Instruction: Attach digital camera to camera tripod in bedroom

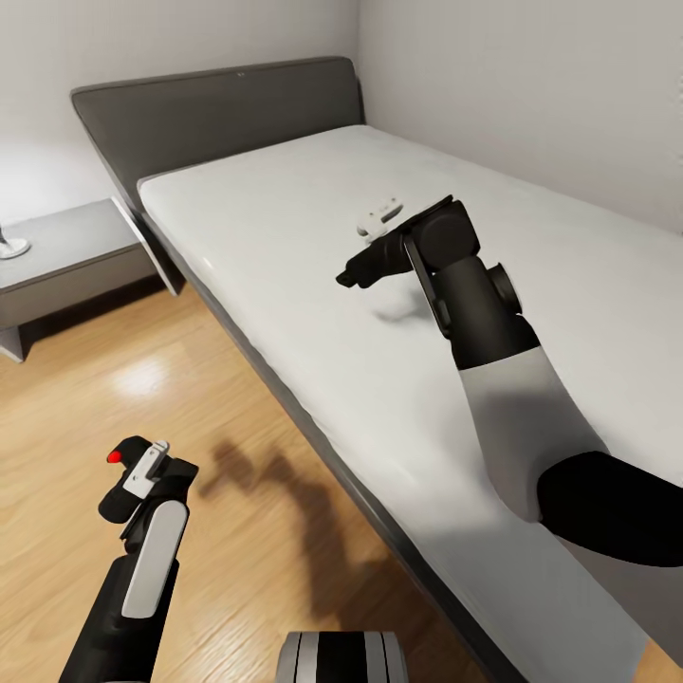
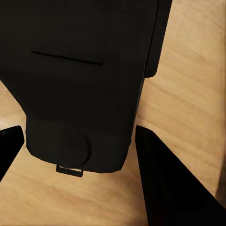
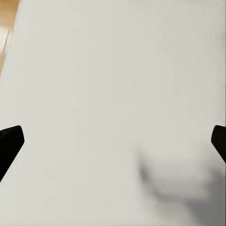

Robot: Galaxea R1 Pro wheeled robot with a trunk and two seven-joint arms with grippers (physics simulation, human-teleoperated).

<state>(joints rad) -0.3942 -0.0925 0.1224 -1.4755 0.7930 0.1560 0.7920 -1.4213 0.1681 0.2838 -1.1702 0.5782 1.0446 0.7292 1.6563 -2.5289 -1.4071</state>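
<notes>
Meanwhile, camera held low beside the bed

Down at the lower left of the head view, the left gripper [image 1: 133,479] is pinching the digital camera [image 1: 128,474], its red button showing on top, over the light wood floor [image 1: 237,398]. Seen from the left wrist, the black camera body [image 2: 80,80] is sitting between the two dark fingers [image 2: 165,183], which are closing on its sides. Further right, the right gripper [image 1: 356,275] is hovering above the white mattress [image 1: 285,237] with its fingers spread wide apart, nothing between them. A small white piece [image 1: 378,216] is showing on that gripper's wrist. Open floor is stretching between the bed's grey edge and a grey bedside table [image 1: 66,251] by the headboard [image 1: 218,104]
</notes>
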